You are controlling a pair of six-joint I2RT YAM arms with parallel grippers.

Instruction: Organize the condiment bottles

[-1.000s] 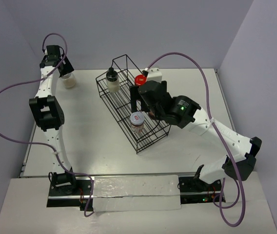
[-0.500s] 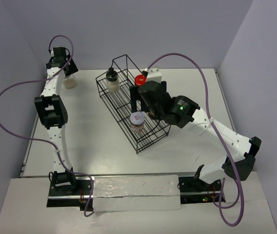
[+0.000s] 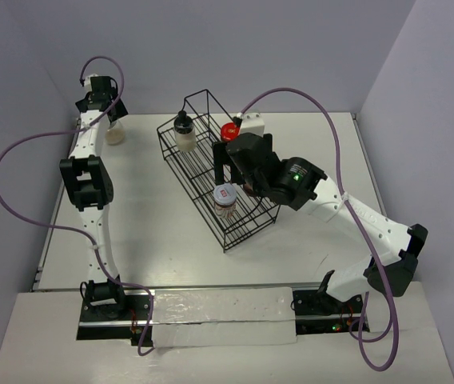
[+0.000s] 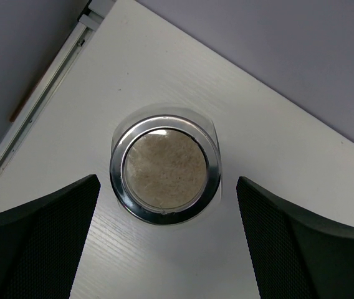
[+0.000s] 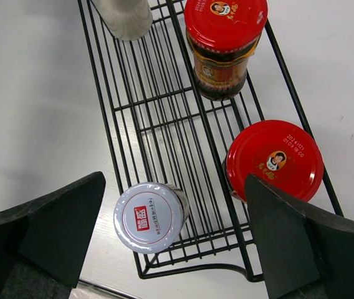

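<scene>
Currently the left hand (image 4: 167, 182), opened wide, is hovering straight above the pale-filled jar (image 4: 164, 169) at the desk's (image 4: 277, 124) far left corner. It is needing a centred, level descent before closing beneath the rim. The right hand (image 5: 174, 180), also apart, is hanging empty over the rack (image 5: 133, 93).

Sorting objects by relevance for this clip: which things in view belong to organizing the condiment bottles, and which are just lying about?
Part of the job:
far red-lidded jar
near red-lidded jar
white-lidded jar
black-capped jar
pale-contents jar
black wire rack

Just there:
purple cable
table
</scene>
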